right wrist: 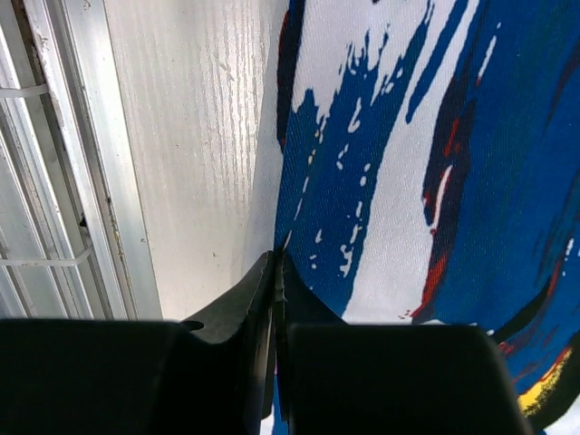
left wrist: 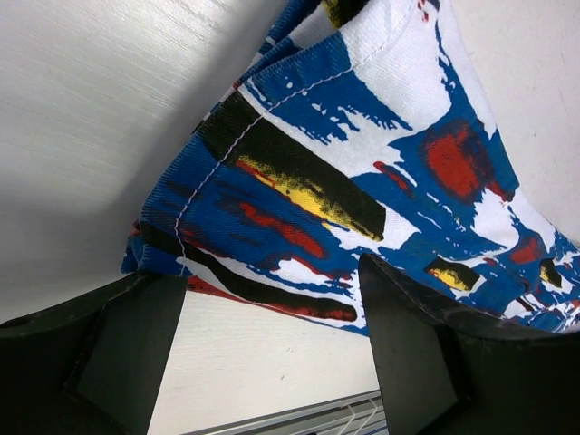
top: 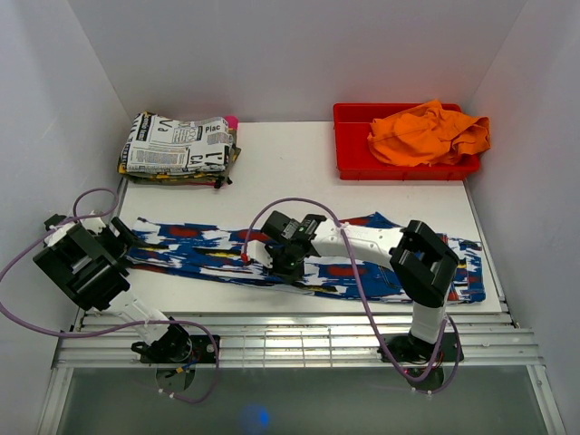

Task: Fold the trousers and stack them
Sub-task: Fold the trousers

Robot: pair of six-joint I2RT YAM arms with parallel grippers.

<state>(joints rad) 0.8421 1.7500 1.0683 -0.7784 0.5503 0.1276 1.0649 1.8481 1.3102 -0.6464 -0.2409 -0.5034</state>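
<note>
The trousers [top: 208, 249], royal blue with white streaks and red, black and yellow patches, lie stretched flat from left to right across the near half of the table. My left gripper [top: 122, 237] hovers at their left end, jaws wide open. In the left wrist view that end of the trousers [left wrist: 362, 154] shows just beyond the left gripper [left wrist: 272, 276], with nothing between the fingers. My right gripper [top: 272, 263] sits at the trousers' near edge, around their middle. The right wrist view shows the right gripper [right wrist: 276, 258] shut, pinching the hem of the trousers [right wrist: 408, 136].
A folded stack topped by newspaper-print cloth [top: 177, 149] lies at the back left. A red bin [top: 349, 149] at the back right holds a crumpled orange cloth [top: 426, 131]. A slatted metal rail [top: 290, 331] runs along the table's near edge. White walls enclose three sides.
</note>
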